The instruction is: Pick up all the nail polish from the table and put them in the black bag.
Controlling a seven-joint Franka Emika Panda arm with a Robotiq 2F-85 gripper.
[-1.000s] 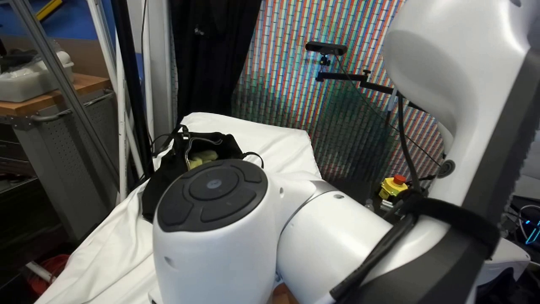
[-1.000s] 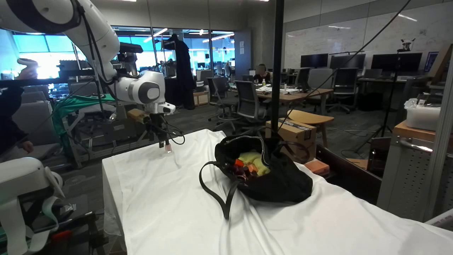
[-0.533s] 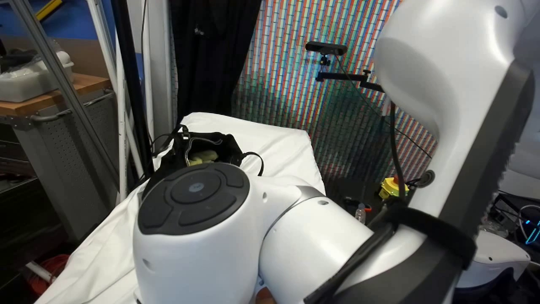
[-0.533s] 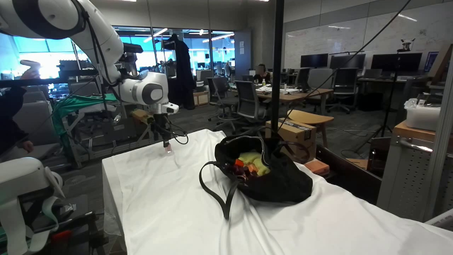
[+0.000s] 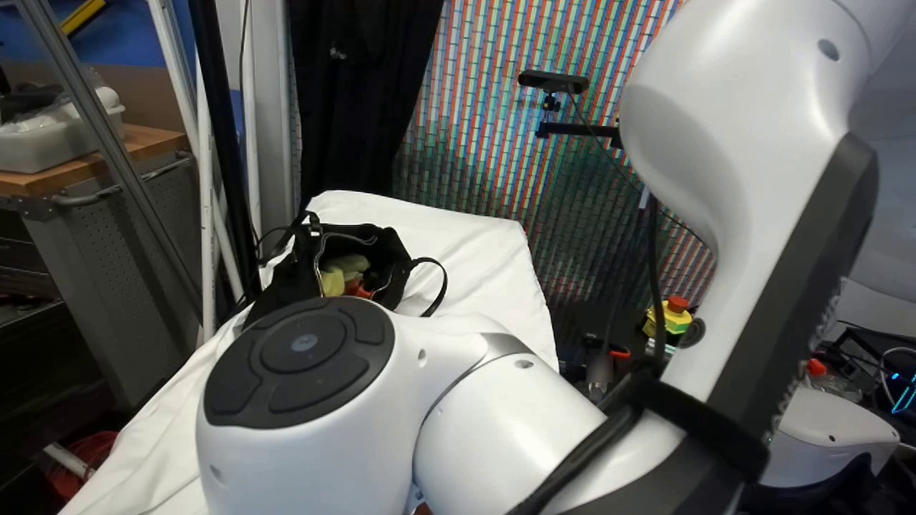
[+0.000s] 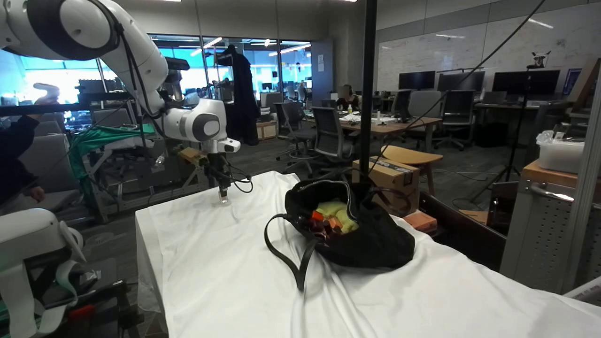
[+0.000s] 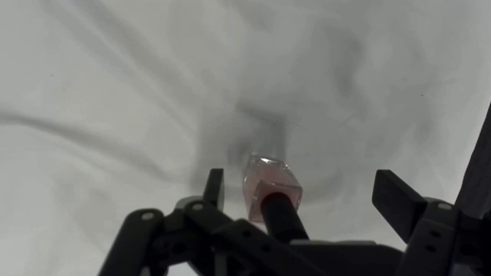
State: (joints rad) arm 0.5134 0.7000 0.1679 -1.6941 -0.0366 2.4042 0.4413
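A single pink nail polish [image 7: 264, 178] with a black cap stands upright on the white-clothed table [image 6: 225, 277]. In the wrist view my gripper [image 7: 300, 178] is open around it, the bottle nearer the left finger and touching neither. An exterior view has the gripper [image 6: 224, 191] pointing down over that small bottle [image 6: 224, 202] at the table's far part. The black bag [image 6: 375, 241] slouches open on the cloth; red, orange and dark nail polish bottles [image 6: 324, 225] lie inside beside yellow-green contents [image 6: 339, 211]. My arm partly covers the bag [image 5: 283, 286] in an exterior view.
A bag handle [image 6: 300, 270] loops out onto the cloth. A black pole [image 6: 369, 94] and a cardboard box [image 6: 399, 180] stand behind the bag. The wrist view has a dark strip [image 7: 479, 172] past the cloth's edge. A person [image 6: 19, 159] is at the far side.
My arm has come lower and shifted slightly toward the bag's side, bringing the gripper down around the pink bottle, which stays put. More of the bag's inside is uncovered in an exterior view.
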